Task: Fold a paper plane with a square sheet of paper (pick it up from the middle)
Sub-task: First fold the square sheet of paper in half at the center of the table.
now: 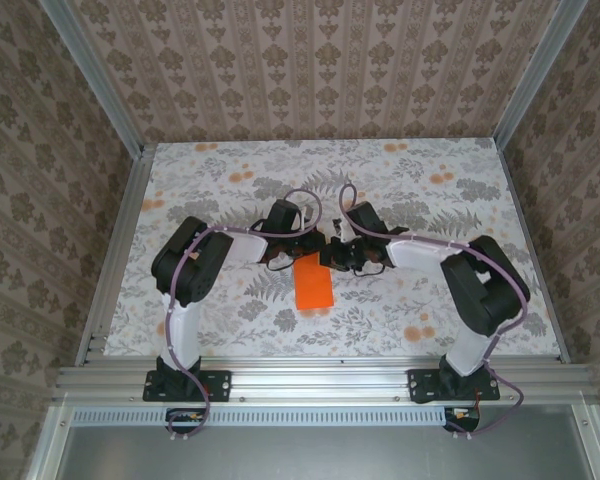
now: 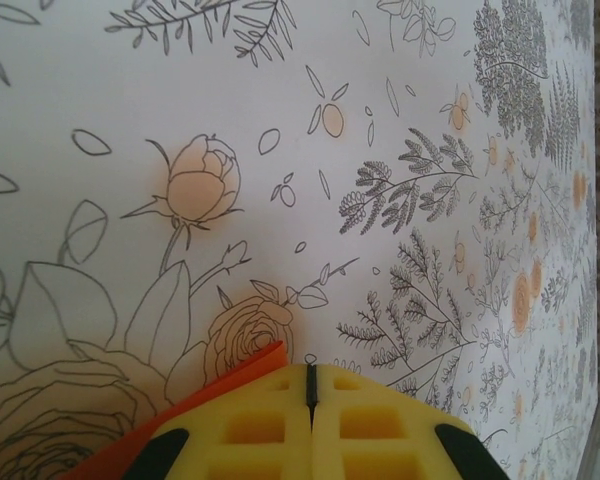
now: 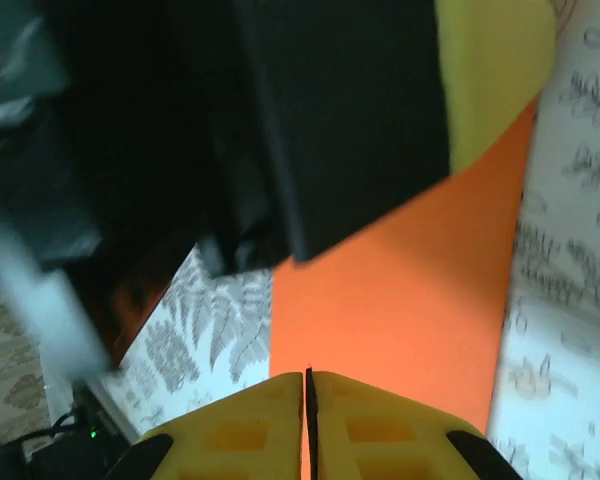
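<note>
Orange sheet of paper (image 1: 313, 285) sits dead center in the overhead view, just below where the two arms meet over the flowery surface (image 1: 430, 310). It looks tilted, with its top end up at the grippers. The left gripper (image 2: 310, 385) is squeezed fully together at the bottom of its own view, and an orange edge pokes out on its left side, so I'd say it's pinching the sheet. The right gripper (image 3: 307, 395) is slightly open, with the paper running up out of it through the middle of the frame. Handling-wise, this stuff is super light and floppy. It'll sag, slip or crumple if it's grabbed too hard, and creases are permanent. Best to pinch near the middle of an edge or along a fold, so the sheet stays flat and square.
</note>
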